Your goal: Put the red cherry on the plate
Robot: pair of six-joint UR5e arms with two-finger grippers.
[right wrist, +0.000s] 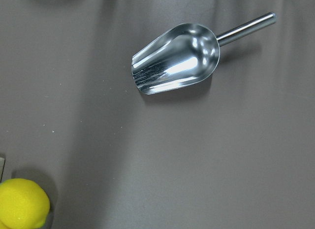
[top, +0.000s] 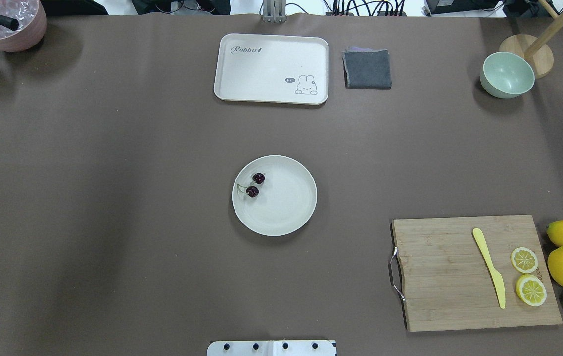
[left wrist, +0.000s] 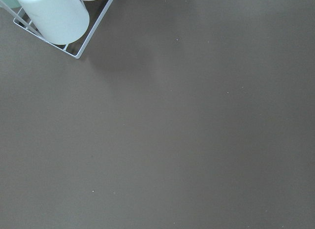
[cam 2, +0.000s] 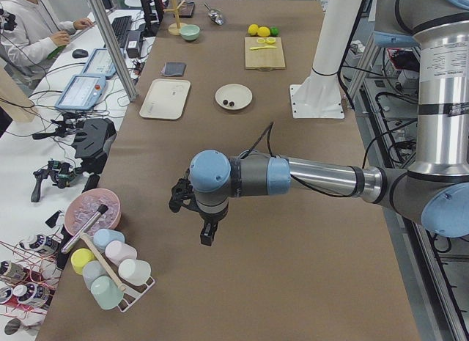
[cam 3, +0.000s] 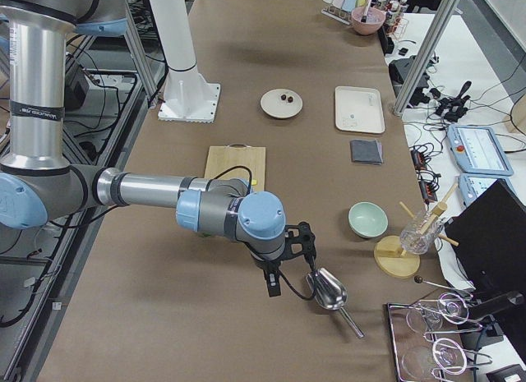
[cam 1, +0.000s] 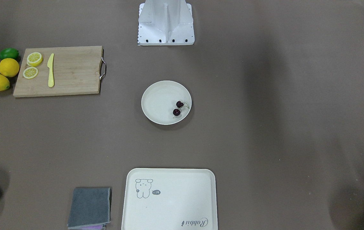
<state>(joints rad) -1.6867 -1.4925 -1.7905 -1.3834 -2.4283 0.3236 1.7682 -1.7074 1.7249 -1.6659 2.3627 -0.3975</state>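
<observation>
The red cherry (top: 256,184), two tiny dark maroon fruits joined by thin stems, lies inside the round off-white plate (top: 286,202) at mid table, near the rim on my left side. The front view shows the same cherry (cam 1: 178,108) on the plate (cam 1: 159,102). Neither arm appears in the overhead or front views. My left gripper (cam 2: 192,218) hangs over bare table far out at the left end, beside a cup rack. My right gripper (cam 3: 292,263) hovers at the far right end next to a metal scoop. I cannot tell whether either is open or shut.
A cream tray (top: 271,68) and a grey cloth (top: 367,69) lie at the far edge, with a pale green bowl (top: 507,75) to the right. A cutting board (top: 474,272) carries lemon slices and a yellow knife, with lemons and a lime beside it. The scoop (right wrist: 177,59) lies under the right wrist.
</observation>
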